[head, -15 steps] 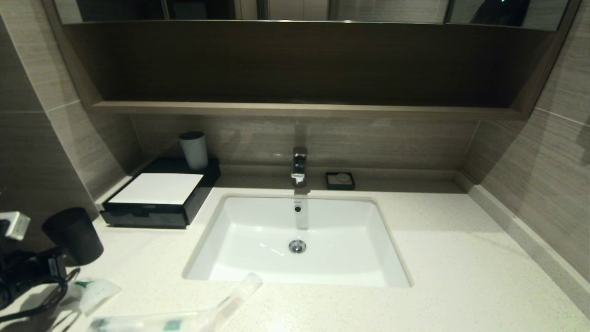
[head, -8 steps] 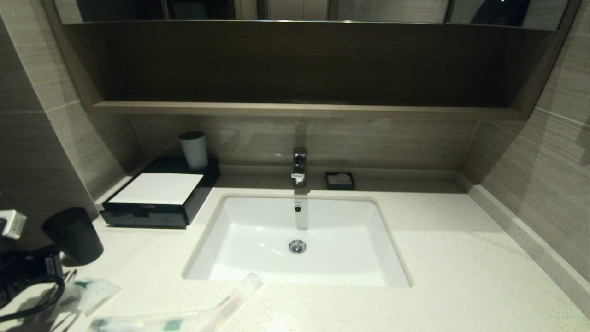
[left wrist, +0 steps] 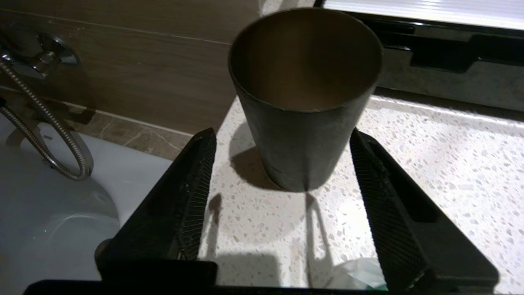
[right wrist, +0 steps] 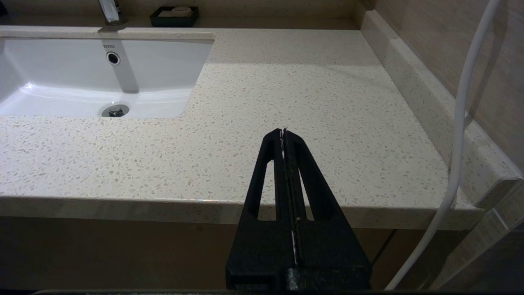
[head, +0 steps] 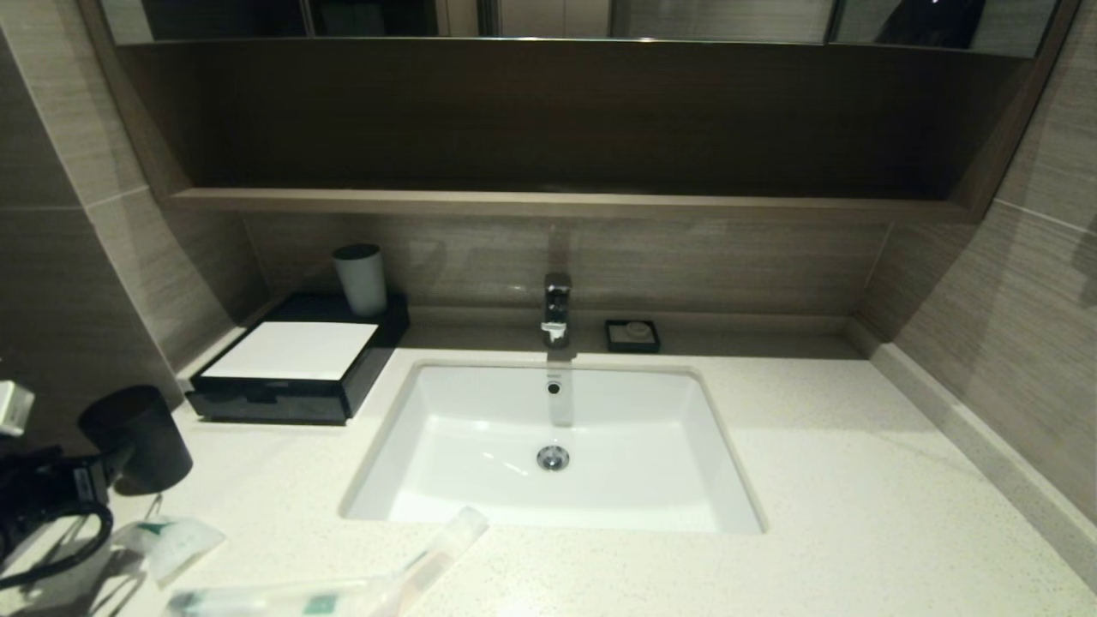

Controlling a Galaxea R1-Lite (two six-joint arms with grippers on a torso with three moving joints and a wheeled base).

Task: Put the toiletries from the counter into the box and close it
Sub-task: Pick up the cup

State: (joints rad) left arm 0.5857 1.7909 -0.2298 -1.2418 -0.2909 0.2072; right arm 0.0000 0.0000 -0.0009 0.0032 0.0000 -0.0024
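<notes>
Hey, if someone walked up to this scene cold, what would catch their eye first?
Probably the white sink basin sunk in the middle of the counter. Next, the left gripper at the counter's left end, open around the dark tumbler without touching it. Wrapped toiletries lie along the front edge.

The counter [head: 823, 480] carries a sink basin [head: 553, 446] at its centre, with the faucet [head: 557, 308] behind it and a soap dish [head: 632, 335] just right of the faucet. The box [head: 291, 364] sits left of the basin, against the back corner; a cup [head: 360, 278] stands on its rear. A tumbler [head: 141, 437] stands before the box. Nearer the front edge lie a short pouch [head: 176, 544] and two long packets [head: 343, 587], the latter before the basin.
</notes>
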